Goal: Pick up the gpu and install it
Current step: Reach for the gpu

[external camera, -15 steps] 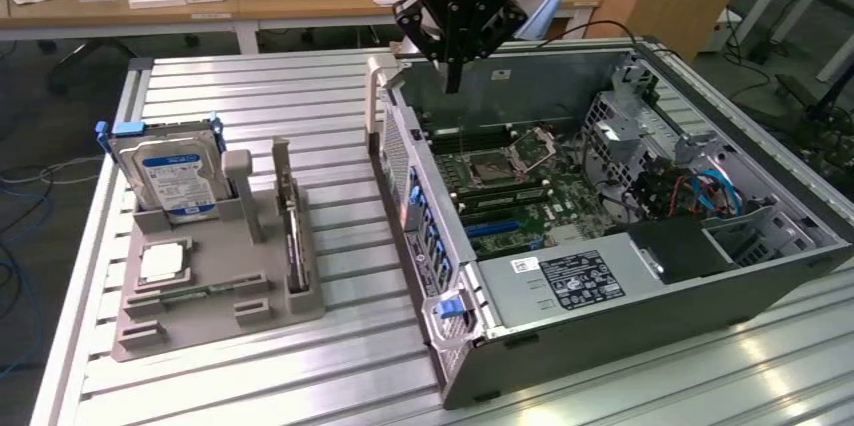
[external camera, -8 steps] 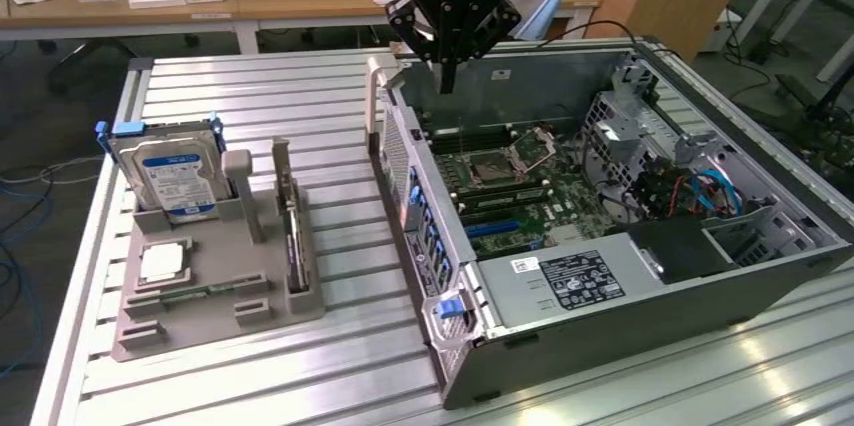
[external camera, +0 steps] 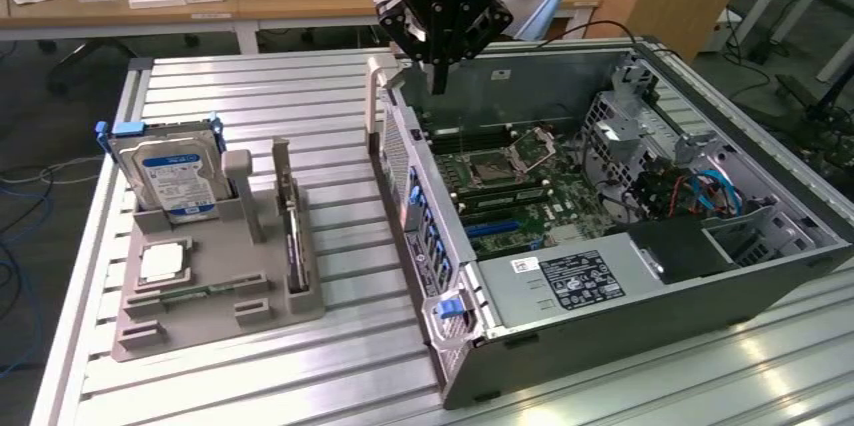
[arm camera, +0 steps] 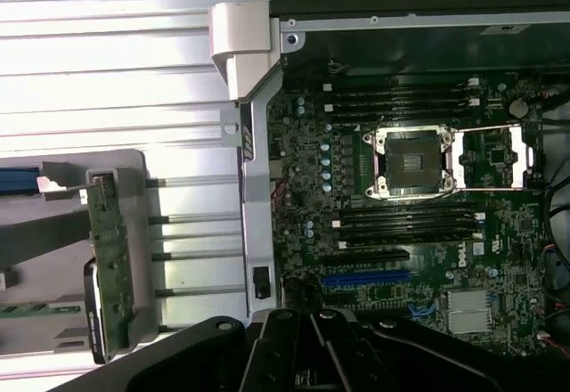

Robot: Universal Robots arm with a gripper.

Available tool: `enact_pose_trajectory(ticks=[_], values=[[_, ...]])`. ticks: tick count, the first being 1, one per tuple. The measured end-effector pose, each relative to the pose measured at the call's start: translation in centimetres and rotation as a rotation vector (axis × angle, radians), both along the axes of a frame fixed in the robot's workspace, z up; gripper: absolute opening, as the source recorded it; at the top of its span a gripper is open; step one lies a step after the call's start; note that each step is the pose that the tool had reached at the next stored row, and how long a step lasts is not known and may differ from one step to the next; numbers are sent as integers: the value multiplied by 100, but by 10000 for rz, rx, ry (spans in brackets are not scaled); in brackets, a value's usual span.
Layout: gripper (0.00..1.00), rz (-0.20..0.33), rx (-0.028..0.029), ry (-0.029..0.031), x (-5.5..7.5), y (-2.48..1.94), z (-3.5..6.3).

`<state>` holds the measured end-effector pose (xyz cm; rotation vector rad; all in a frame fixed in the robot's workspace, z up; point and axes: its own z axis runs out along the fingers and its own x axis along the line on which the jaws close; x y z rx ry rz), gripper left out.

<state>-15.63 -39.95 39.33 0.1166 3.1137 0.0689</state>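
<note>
Claw (external camera: 437, 74) closed, fingers together, hanging above the left side of the open computer case (external camera: 694, 296), over the motherboard (arm camera: 392, 232). Gpu (external camera: 296, 246) stands on edge in the grey holder (external camera: 200, 321) at the exterior view's left, near the hard drive (external camera: 167, 181), well apart from the claw.

Ribbed aluminium table (external camera: 254, 96). A gray parts holder (external camera: 147, 331) sits on it toward the exterior view's left. An open computer case (external camera: 627, 331) lies on its side near it, right.
</note>
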Motion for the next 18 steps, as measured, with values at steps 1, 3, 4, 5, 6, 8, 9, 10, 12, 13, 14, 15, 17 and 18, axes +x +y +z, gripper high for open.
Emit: enact_pose_trajectory(ticks=[1, 3, 4, 5, 6, 8, 9, 10, 12, 13, 14, 15, 17, 18], values=[[11, 0, 0, 0, -12, 0, 0], [11, 0, 1, -1, -38, -2, 0], [11, -1, 0, 0, -51, -2, 0], [11, -1, 0, 0, -65, -3, 0], [11, -1, 0, 0, -80, -3, 0], [11, 0, 0, 0, -109, -4, 0], [11, 0, 0, 0, -124, -5, 0], [11, 0, 0, 0, -140, -6, 0], [11, 1, -1, 0, -173, -8, 0], [11, 1, 0, 0, -190, -8, 0], [11, 1, 0, 0, -206, -9, 0], [11, 1, 0, 0, -223, -10, 0], [11, 2, 0, 0, -256, -12, 0], [11, 3, 0, 0, -273, -12, 0]])
